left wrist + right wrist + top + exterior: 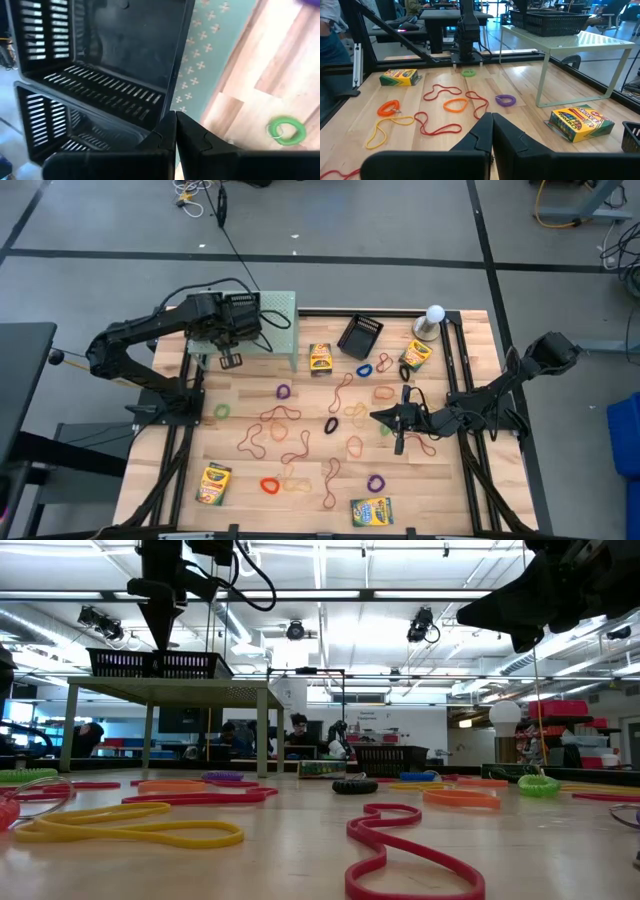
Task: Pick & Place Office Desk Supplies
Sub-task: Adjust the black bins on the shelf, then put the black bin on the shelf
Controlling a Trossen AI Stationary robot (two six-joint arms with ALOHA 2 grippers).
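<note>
Slatted black plastic trays (95,75) atop perforated pale-green stand (290,308); thin looped rubber bands (283,416) on wood-plank counter (300,500); both end effectors clenched, empty.

we see a big robot lab: ceiling lights (295,630) hang from high pipes, people (298,730) sit at far desks, and cables (560,205) lie on the grey floor.

No wording is showing clearly enough to read. The crayon box (581,123) lying just ahead of the right end effector (492,131) is carrying a printed front, but its lettering is blurring into colour. A second crayon box (399,77) farther off is showing the same unreadable print. Signs in the room behind are staying illegible.
</note>
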